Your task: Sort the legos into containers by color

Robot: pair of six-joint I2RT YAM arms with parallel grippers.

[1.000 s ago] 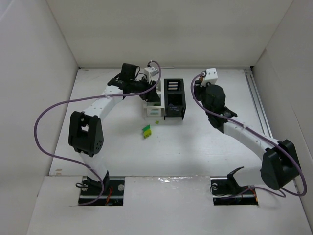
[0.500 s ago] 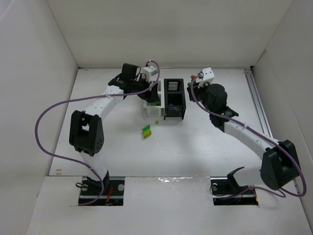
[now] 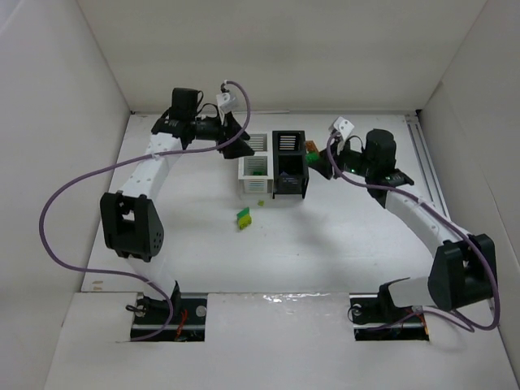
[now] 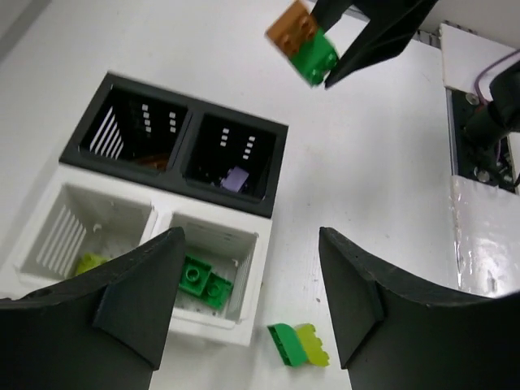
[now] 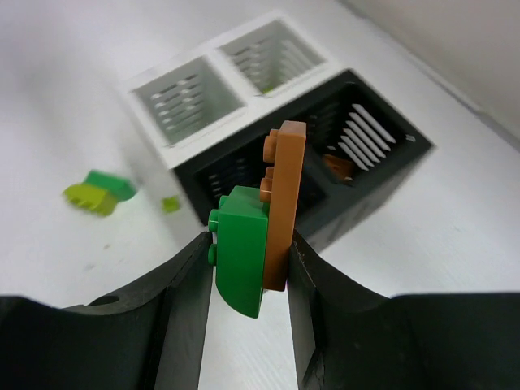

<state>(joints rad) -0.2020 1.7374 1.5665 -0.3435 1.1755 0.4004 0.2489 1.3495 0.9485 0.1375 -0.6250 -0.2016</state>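
Right wrist view: my right claw (image 5: 248, 272) is clamped on a green brick (image 5: 240, 264) stuck flat against an orange brick (image 5: 284, 195), with one finger on each outer face.
Right claw, place: from the top camera it sits just beside the black side of the bins (image 3: 273, 188), on my right of them.
Left claw: my left claw (image 4: 250, 244) stands apart with nothing between its fingers. It is raised near the white side of the bins.
Bins: four are joined in a square, two white on my left and two black on my right.
Near white bin: a green double brick (image 4: 203, 279) lies on its floor.
Far white bin: a yellow-green piece (image 4: 89, 262) sits in a corner.
Black bins: a purple piece (image 4: 236, 179) lies in the one next to the green double brick, and an orange-brown piece (image 4: 150, 162) lies in the other.
Table (image 3: 341, 236): a green and yellow pair (image 3: 243, 217), joined together, lies near the white bins. A tiny yellow-green bit (image 3: 260, 202) lies between that pair and the bins.
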